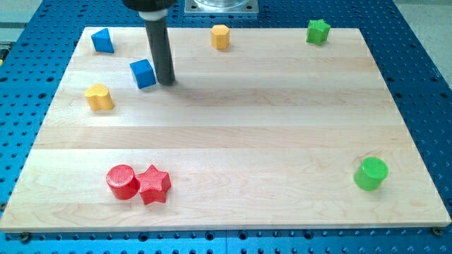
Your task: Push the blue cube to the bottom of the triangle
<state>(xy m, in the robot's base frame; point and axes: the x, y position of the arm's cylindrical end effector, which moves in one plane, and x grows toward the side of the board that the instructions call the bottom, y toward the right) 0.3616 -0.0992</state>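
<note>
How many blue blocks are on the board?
2. The blue triangle sits near the view's top left corner; the blue cube lies just below and right of it, beside my tip.

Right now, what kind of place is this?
Probably a robot lab bench: a wooden board sits on a blue table full of holes, and my tip is just right of a blue cube.

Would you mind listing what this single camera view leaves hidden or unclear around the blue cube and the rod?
- Camera view: whether my tip touches the blue cube; they sit so close at the cube's right that no gap can be judged.
- Camera view: the arm above the rod, cut off by the view's top edge.
- Camera view: the far face of the blue triangle, hidden by the block itself.
</note>
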